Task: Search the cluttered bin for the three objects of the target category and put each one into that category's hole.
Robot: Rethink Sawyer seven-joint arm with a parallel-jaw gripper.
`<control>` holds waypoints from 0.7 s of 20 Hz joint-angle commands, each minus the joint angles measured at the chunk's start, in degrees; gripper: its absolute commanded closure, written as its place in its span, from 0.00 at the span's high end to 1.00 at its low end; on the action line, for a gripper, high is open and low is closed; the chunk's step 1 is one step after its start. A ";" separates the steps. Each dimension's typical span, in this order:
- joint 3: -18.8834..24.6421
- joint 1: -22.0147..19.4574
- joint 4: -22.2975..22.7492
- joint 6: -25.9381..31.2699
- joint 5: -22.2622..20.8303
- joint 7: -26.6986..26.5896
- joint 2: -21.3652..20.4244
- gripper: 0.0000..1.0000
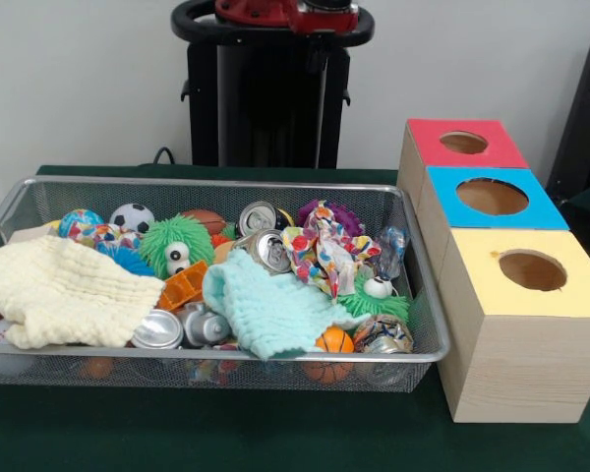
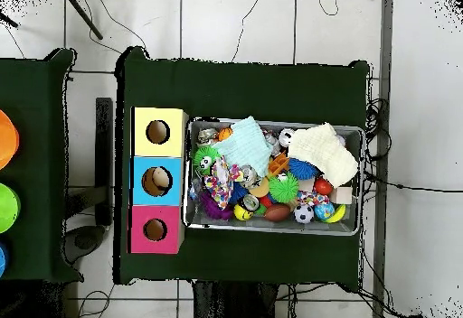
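Note:
A wire mesh bin is packed with clutter. In it lie a cream cloth, a light blue cloth, a patterned cloth, green furry toys with eyes, metal cans, a soccer ball and an orange ball. Beside the bin stand three boxes with round holes: red, blue and yellow. Only a red and black part of the arm shows at the top edge, with the gripper.
The bin and boxes rest on a dark green table cover. Something pale shows inside the blue box's hole in the overhead view. A second dark table with an orange and a green round thing lies at the overhead picture's left edge.

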 commanded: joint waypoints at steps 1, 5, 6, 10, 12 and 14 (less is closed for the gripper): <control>5.49 4.43 -3.84 -0.01 9.31 14.30 -1.90 0.00; 6.53 7.15 -4.13 1.98 13.20 14.59 -2.84 0.00; 6.68 7.91 -4.38 2.56 14.17 14.55 -2.99 0.00; 6.60 10.79 -4.58 4.63 17.72 14.59 -4.60 0.00; 6.63 11.82 -4.71 5.13 19.16 14.48 -5.00 0.00; 7.09 12.12 -4.94 5.65 20.40 14.24 -4.88 0.00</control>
